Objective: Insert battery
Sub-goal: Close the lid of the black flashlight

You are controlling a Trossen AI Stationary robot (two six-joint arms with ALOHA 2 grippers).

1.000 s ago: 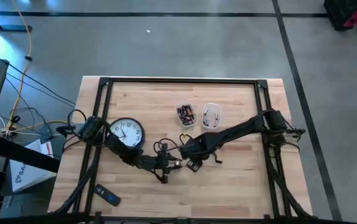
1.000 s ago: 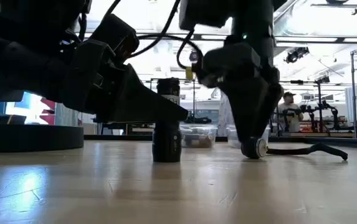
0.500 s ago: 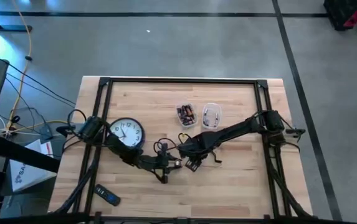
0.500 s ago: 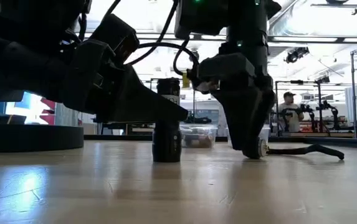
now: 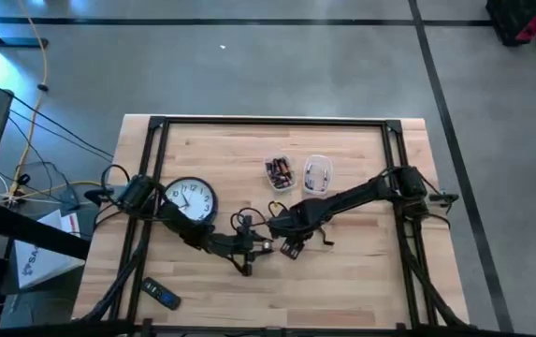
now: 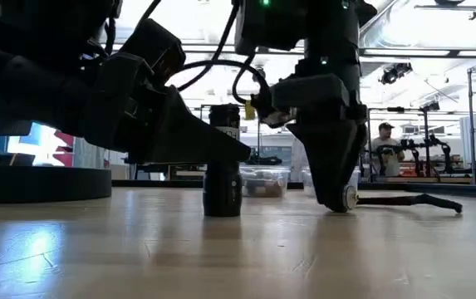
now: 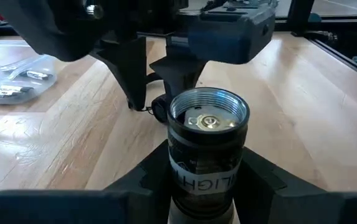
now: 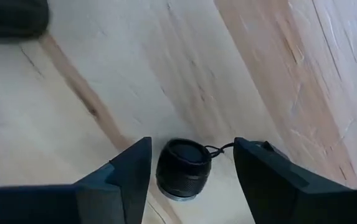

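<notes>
- Where the two dark arms meet near the front middle of the wooden table, the left gripper pinches a black flashlight body between its fingers and holds it upright on the wood.
- The flashlight body's open top faces up, and a metal contact shows down inside the tube.
- The right gripper points down at the table just beside the flashlight body, its fingers spread apart on either side of a small black cap.
- The cap lies on the wood between the fingers; a thin cord runs from it.
- Farther back on the table stand two clear tubs: one holding batteries, the other with small pale items.
- A round wall clock lies flat under the left arm, and a small dark remote lies near the front left edge.
- In the low view, a person stands in the room beyond.
</notes>
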